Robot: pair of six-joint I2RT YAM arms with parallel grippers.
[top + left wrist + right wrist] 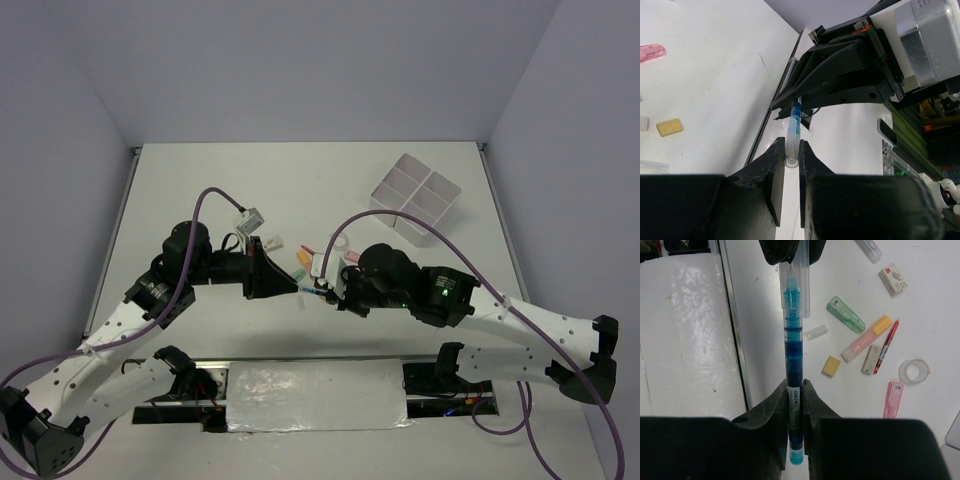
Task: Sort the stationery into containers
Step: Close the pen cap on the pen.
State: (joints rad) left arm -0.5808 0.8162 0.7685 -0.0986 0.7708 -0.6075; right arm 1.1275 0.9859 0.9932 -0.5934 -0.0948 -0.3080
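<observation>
A thin blue pen hangs in the air between my two grippers, above the table's near part. My right gripper is shut on its barrel near the labelled rear end. My left gripper is shut on the pen's clear cap end. In the top view the two grippers meet tip to tip at the pen. The white six-compartment container stands at the far right, well away from both grippers. On the table below lie a green marker, an orange marker, a red pen and a tape ring.
Also loose on the table are a pink marker, a yellow eraser, a beige eraser, a white boxed eraser and a small clear cap. A metal rail and a silver plate run along the near edge.
</observation>
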